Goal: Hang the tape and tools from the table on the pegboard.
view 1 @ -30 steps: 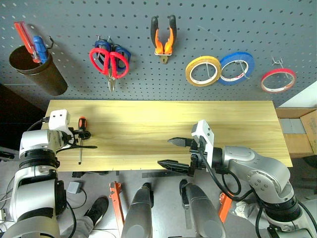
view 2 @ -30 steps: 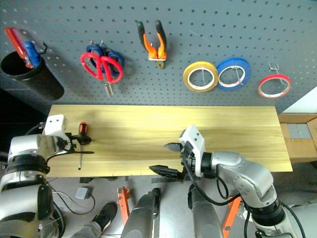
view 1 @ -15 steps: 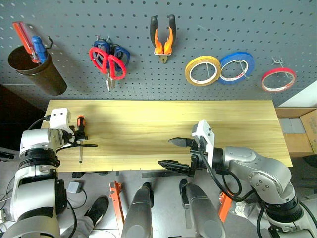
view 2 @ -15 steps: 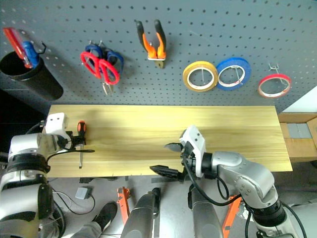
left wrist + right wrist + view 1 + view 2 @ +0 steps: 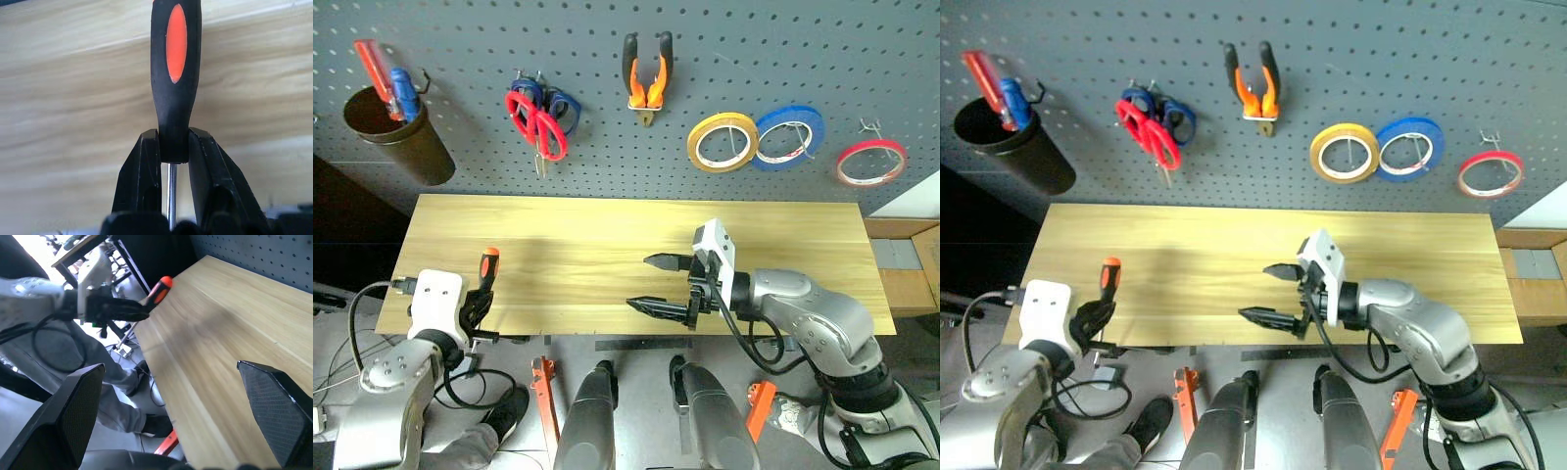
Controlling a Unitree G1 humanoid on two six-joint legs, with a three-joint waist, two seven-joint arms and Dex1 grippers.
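Screwdriver [image 5: 175, 83] sitting clamped in left gripper [image 5: 174, 161] at handle's base, raised over table [image 5: 607, 245] near its front left corner. Being slim, stiff, light, likely prone to pivoting. Right gripper [image 5: 656, 284] hanging spread wide, holding nothing.

Head cams high, facing pegboard [image 5: 607, 117] – wrist cams close, share table [image 5: 234, 328].

From my seat, the screwdriver [image 5: 175, 73] has its handle top cut by the left wrist view's edge, and most of its shaft is hidden behind the left end effector's base. The blue scissors [image 5: 558, 101] sit mostly hidden behind the red scissors [image 5: 536, 117]. The cup [image 5: 396, 137] hides its tools' lower ends.
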